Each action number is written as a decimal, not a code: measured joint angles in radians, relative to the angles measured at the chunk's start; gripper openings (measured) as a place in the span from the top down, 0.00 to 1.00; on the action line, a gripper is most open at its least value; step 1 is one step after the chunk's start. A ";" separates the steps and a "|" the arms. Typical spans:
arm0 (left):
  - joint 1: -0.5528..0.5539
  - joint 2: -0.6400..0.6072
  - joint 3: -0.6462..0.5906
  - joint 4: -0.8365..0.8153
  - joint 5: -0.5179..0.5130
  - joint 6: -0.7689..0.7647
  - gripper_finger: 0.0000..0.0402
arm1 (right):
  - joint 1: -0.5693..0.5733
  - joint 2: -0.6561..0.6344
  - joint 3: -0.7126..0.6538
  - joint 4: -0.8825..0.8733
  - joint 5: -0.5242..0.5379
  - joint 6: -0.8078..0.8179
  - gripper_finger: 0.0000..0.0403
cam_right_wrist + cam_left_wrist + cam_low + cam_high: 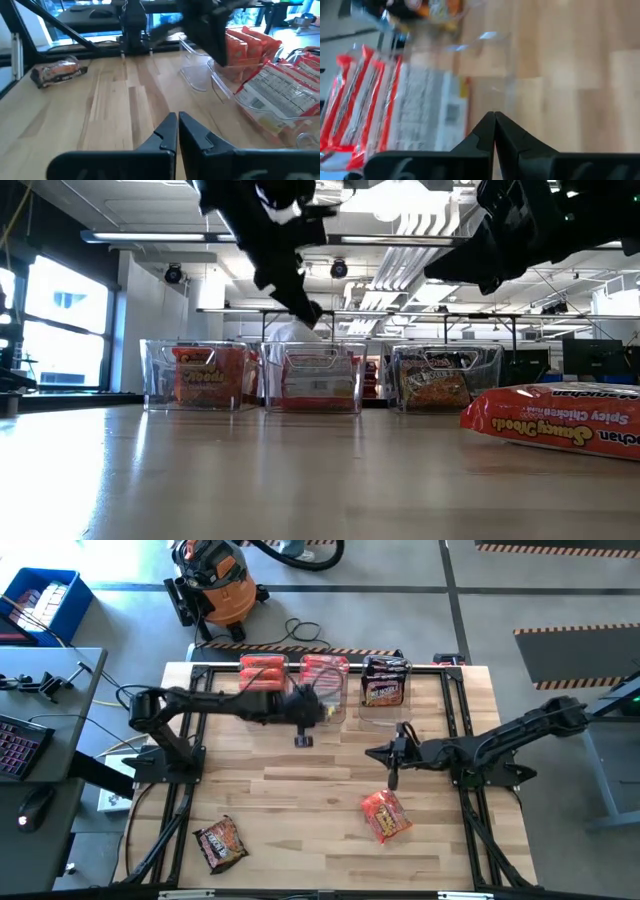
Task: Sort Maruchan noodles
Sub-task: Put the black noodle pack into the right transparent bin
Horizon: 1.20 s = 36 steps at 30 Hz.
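Three clear bins are set in a row along the far edge of the counter. The left bin is filled with orange-red noodle packets, the middle bin with red-and-white packets, and the right bin with dark packets.

Two packets lie loose on the counter: an orange-red packet near the front edge, right of centre, and a dark packet toward the front left corner.

The left gripper is held above the counter just in front of the middle bin, its fingers clenched on nothing. The right gripper is held above the counter just behind the loose orange-red packet, its fingers likewise pressed together and empty.
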 joint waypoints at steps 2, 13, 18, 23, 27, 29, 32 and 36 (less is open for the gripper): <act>-0.063 -0.009 0.001 -0.016 -0.041 -0.045 1.00 | 0.007 0.011 0.000 0.001 0.004 -0.015 1.00; -0.428 -0.019 0.001 -0.364 -0.133 -0.507 1.00 | 0.063 0.071 0.000 -0.004 0.004 -0.037 1.00; -0.587 -0.024 0.001 -0.505 -0.142 -0.820 1.00 | 0.070 0.092 0.000 0.000 0.003 -0.037 1.00; -0.743 -0.024 0.001 -0.591 -0.142 -1.109 1.00 | 0.070 0.099 0.000 0.001 0.003 -0.037 1.00; -0.842 -0.024 0.001 -0.675 -0.141 -1.344 1.00 | 0.070 0.099 0.000 0.002 0.002 -0.037 1.00; -0.876 -0.024 0.000 -0.738 -0.142 -1.462 1.00 | 0.070 0.099 0.000 0.003 0.000 -0.037 1.00; -0.907 -0.020 -0.018 -0.816 -0.130 -1.612 1.00 | 0.070 0.099 0.000 0.008 0.000 -0.037 1.00; -0.914 -0.019 -0.089 -0.804 -0.010 -1.677 1.00 | 0.070 0.099 0.000 0.010 -0.001 -0.033 1.00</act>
